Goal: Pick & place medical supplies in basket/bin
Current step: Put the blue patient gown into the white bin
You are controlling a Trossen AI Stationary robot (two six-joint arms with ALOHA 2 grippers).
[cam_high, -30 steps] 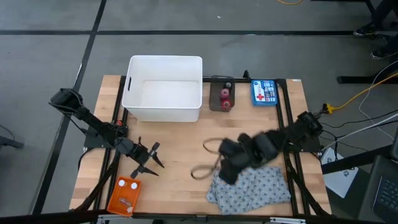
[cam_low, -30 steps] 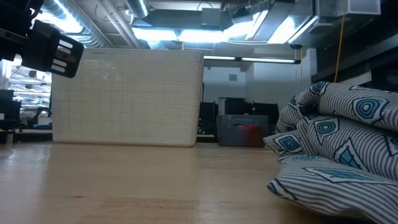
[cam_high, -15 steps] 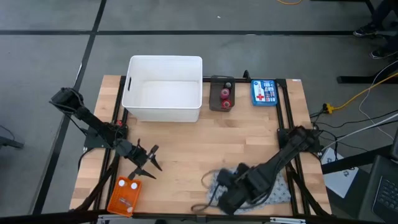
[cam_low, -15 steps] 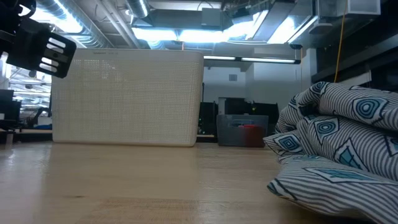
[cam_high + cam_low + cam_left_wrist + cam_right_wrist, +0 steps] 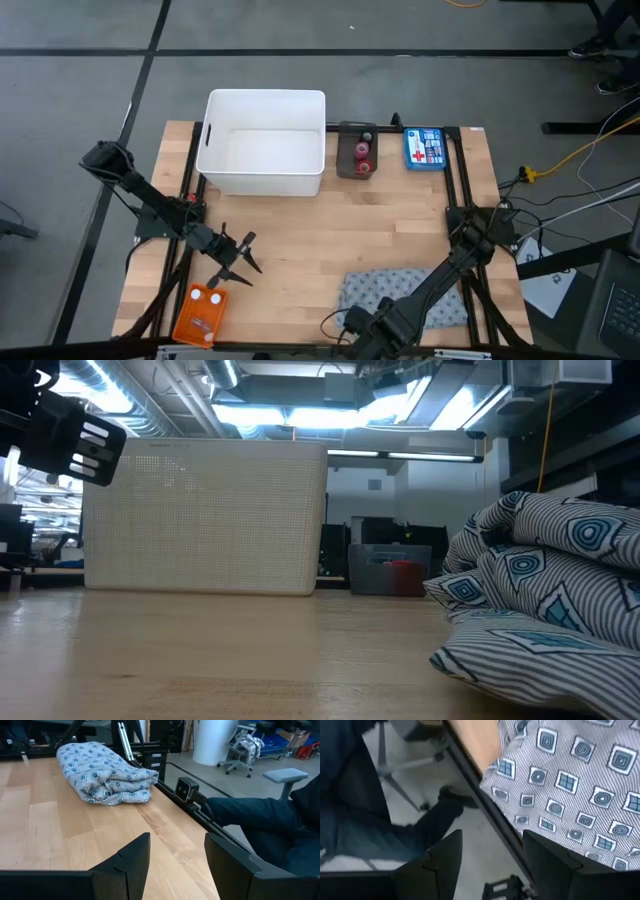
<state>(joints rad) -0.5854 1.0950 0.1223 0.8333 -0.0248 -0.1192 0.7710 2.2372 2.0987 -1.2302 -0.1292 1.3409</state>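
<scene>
The orange basket lies at the table's near left corner with tiny pale pieces on it. A grey dotted cloth lies folded at the near right, also seen in the low view and the left wrist view. Small red and dark supplies sit in a dark tray at the far edge. My right gripper hangs open over the near edge, at the cloth's near left part, pointing steeply down with nothing between its fingers. My left gripper waits open above bare table beyond the basket's far right corner.
A large white tub stands at the far left. A blue first-aid box lies at the far right beside the tray. A person's trouser leg and a chair base show beyond the near edge. A small camera sits on that edge.
My right gripper has swung from the table's middle toward the near edge, passing over the cloth's left part, has sunk, and has tipped to point steeply down. Its fingers hold nothing. The cloth, which the arm covered before, is still partly covered where it was.
</scene>
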